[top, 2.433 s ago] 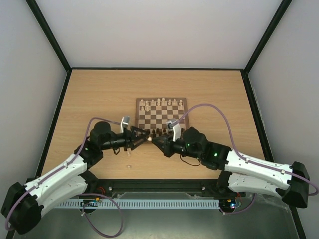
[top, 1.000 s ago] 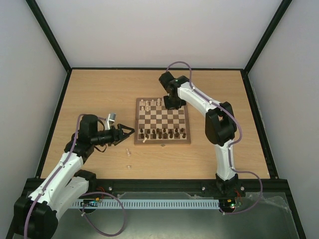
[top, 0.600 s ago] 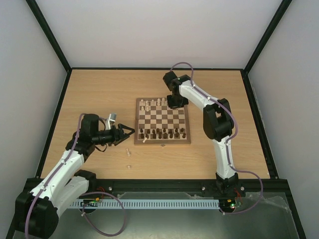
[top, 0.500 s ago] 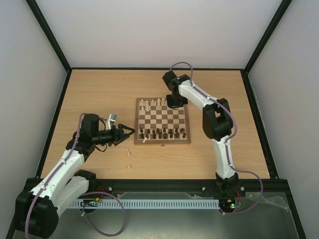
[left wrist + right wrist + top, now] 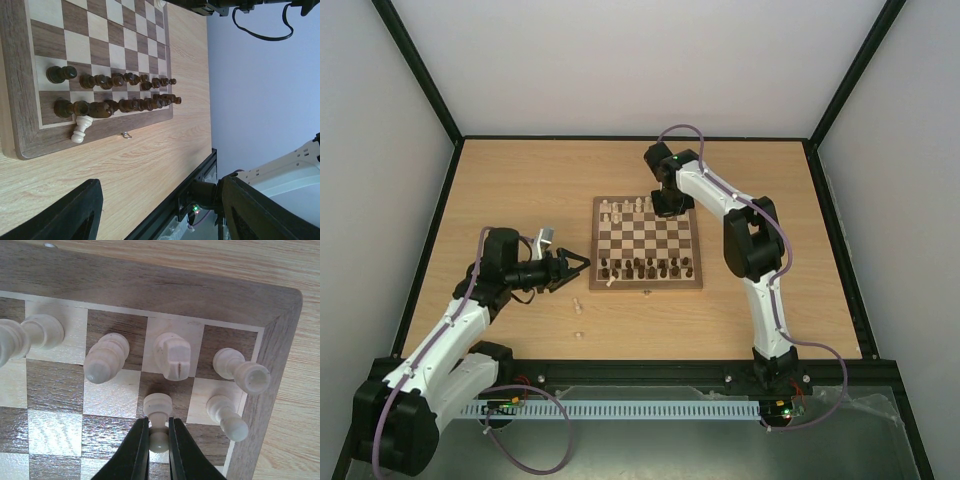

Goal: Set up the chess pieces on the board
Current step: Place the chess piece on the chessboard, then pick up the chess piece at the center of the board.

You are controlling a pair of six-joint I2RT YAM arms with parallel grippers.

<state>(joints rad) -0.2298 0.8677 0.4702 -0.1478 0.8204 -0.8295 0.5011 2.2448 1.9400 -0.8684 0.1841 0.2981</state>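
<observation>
The board (image 5: 646, 238) lies mid-table, with dark pieces (image 5: 645, 267) in its two near rows and a few pale chess pieces (image 5: 620, 209) at its far edge. My right gripper (image 5: 665, 203) hangs over the board's far right part. In the right wrist view it (image 5: 159, 434) is shut on a pale pawn (image 5: 159, 412) whose base stands on a dark square, in front of a pale knight (image 5: 172, 356). My left gripper (image 5: 582, 266) is open and empty, just left of the board's near left corner. A pale piece (image 5: 81, 129) lies tipped on the near border.
Two small pale pieces (image 5: 577, 304) (image 5: 578, 334) sit on the table in front of the left gripper. The board's metal clasp (image 5: 126, 134) sticks out of its near edge. A black frame rims the table.
The right arm has swung from the near side of the board to its far edge, carrying a pale pawn. The left arm has drawn back to the left. In the last half second almost nothing moves.
</observation>
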